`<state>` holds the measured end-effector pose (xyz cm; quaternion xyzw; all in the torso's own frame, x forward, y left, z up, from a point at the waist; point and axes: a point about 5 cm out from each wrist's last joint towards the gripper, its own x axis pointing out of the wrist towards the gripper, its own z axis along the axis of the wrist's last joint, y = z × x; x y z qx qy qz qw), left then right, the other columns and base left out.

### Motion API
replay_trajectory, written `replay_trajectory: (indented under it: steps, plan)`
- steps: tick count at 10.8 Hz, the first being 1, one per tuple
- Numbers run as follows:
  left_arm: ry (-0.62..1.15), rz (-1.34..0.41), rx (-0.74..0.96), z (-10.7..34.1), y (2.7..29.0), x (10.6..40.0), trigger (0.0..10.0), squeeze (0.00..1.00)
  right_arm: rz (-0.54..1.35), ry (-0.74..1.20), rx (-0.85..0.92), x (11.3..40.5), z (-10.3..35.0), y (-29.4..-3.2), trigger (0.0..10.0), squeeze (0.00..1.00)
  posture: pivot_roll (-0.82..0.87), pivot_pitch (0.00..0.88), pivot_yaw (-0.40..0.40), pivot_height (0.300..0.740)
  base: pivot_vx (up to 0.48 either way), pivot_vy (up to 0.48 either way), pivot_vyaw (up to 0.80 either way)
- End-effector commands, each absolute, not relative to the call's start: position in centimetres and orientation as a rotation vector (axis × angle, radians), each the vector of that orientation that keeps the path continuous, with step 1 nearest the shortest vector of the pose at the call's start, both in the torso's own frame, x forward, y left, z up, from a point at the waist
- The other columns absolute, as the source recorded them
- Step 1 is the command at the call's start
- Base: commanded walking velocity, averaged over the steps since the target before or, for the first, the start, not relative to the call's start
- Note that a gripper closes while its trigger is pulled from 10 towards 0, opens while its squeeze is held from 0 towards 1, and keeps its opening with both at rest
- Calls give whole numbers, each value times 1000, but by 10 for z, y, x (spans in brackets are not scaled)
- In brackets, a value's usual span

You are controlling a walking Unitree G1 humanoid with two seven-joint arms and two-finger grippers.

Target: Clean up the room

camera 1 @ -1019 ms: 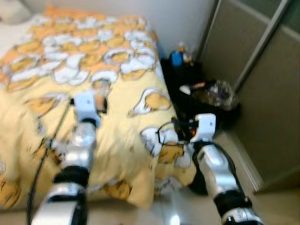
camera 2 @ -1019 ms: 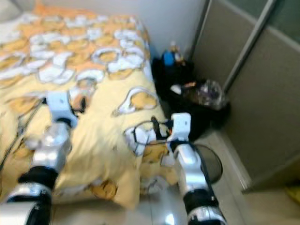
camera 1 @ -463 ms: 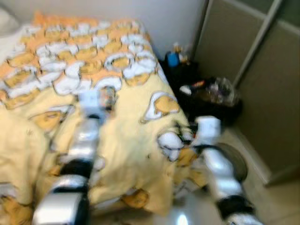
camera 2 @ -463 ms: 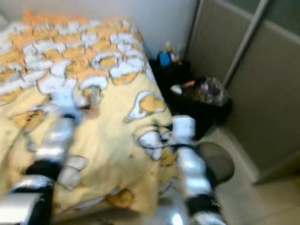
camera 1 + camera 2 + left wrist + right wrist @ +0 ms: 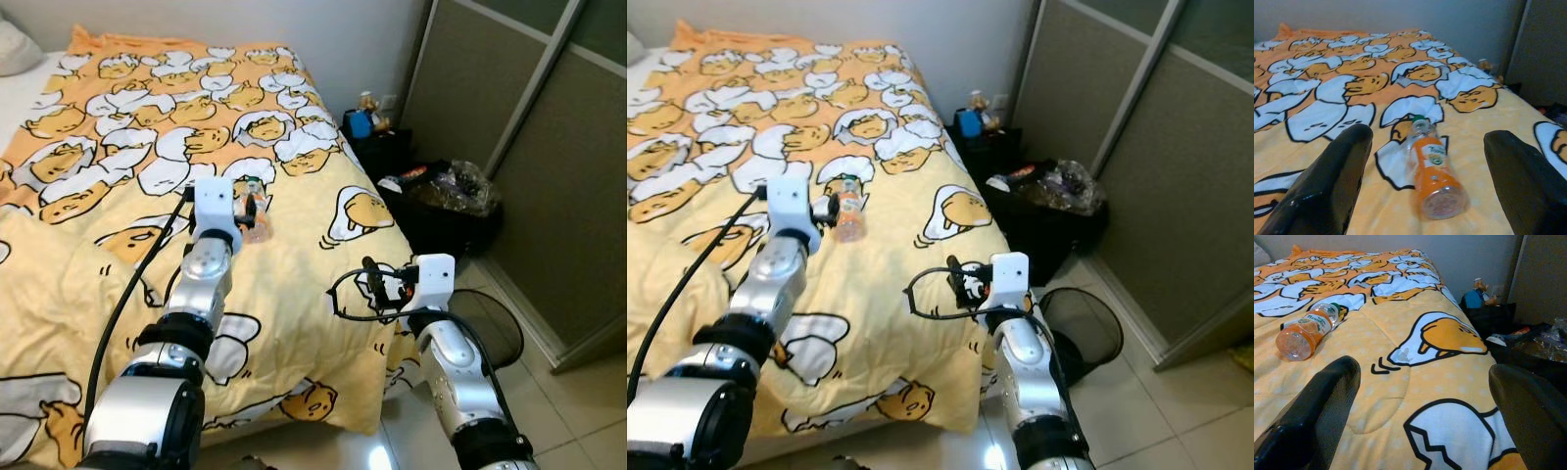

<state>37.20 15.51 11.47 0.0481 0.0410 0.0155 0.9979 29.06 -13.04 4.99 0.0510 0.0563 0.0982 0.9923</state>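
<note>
Left claw hovers over the bed, fingers spread wide apart, nothing between them. Orange juice bottle lies on its side on the duvet just ahead of that claw, roughly mid-bed and nearer the right edge than the left. Green cap end points toward the head of the bed, clear base toward the claw. Bottle lined up between the two fingers in the left wrist view but not touched by either.

Right claw held over the right-hand foot corner of the bed, fingers also wide apart and empty. From the right wrist view the bottle sits well off to that claw's side, further up the bed.

Duvet is yellow and orange with a repeated cartoon egg print; it drapes over the foot edge. Pillow at the far left corner by the wall.

Beside the right edge of the bed, near the wall: small dark stand with a blue figurine on it. Next to it a black bin with clutter and crinkled clear plastic on top. Black mesh wastebasket stands on the tiled floor by the foot corner, just beside the right arm. Grey sliding wardrobe doors run along the right.
</note>
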Motion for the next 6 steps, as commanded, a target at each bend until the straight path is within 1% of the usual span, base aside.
replay_trajectory:
  steps: [1,2,3,4,5,6]
  plan:
    - [53,-27,77,117,146,371,10000,0,155,83,88,289,54,-141,10000,0,15,0,29,740,0,0,0]
    - [30,-26,48,112,149,362,10000,0,96,32,87,286,62,-149,10000,0,14,0,32,740,0,0,0]
    - [-34,15,8,110,160,344,10000,0,2,-67,55,268,79,-165,10000,0,19,0,32,740,296,0,0]
    - [-90,27,10,116,177,313,10000,0,-22,-138,15,236,95,-175,10000,0,22,0,30,740,480,0,0]
    - [-77,-5,26,116,181,294,10000,0,-7,-132,4,218,97,-178,10000,0,33,0,22,740,480,0,0]
    - [-70,-30,43,123,182,285,10000,0,7,-114,2,213,99,-181,10000,0,44,0,8,740,480,0,0]
